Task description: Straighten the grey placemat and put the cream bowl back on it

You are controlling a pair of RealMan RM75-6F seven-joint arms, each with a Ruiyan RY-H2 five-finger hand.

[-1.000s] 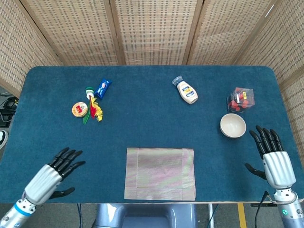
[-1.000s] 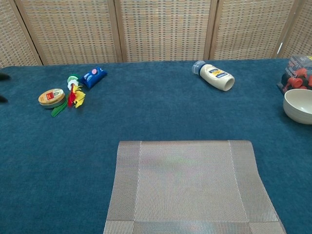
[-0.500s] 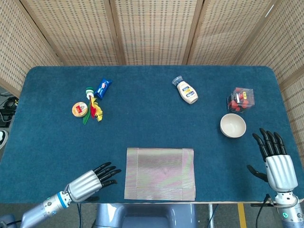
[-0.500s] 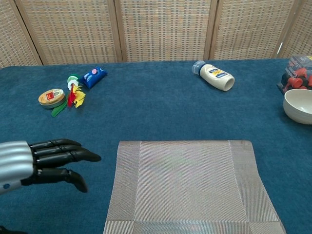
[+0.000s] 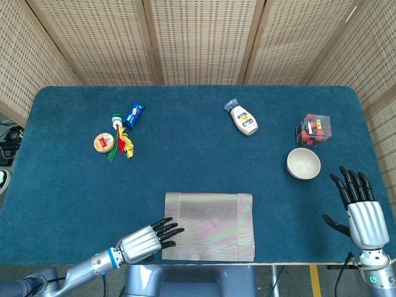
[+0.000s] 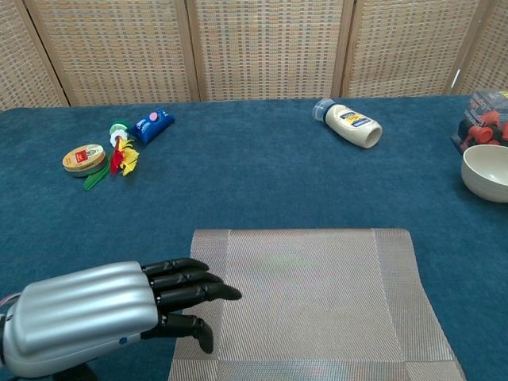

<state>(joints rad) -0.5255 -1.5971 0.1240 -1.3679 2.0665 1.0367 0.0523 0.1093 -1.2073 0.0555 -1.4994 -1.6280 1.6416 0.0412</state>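
Swinging in from the table's left side, the left hand point(image 5: 143, 241) has crossed to the mat point(image 5: 209, 226) within the last second — it began well out to the left, was halfway over at the half-second mark, and now has its dark fingertips point(image 6: 208, 291) over the mat's near-left edge. Its fingers lie stretched out and a little apart, holding nothing; whether they press on the weave or hover just above it cannot be told from either view. The mat itself has not shifted between frames and sits near the front edge of the table point(image 5: 198, 124), only slightly off square. The bowl point(image 5: 303, 163) is unmoved too, off the mat, well to its right and farther back, just in front of a clear box point(image 5: 313, 129) of red pieces. The right hand point(image 5: 357, 207) has barely drifted, standing near the bowl with fingers spread and empty. By the look of it the straightening is about to begin — the left hand is placed to drag or pin that corner, and the bowl's return waits on it.
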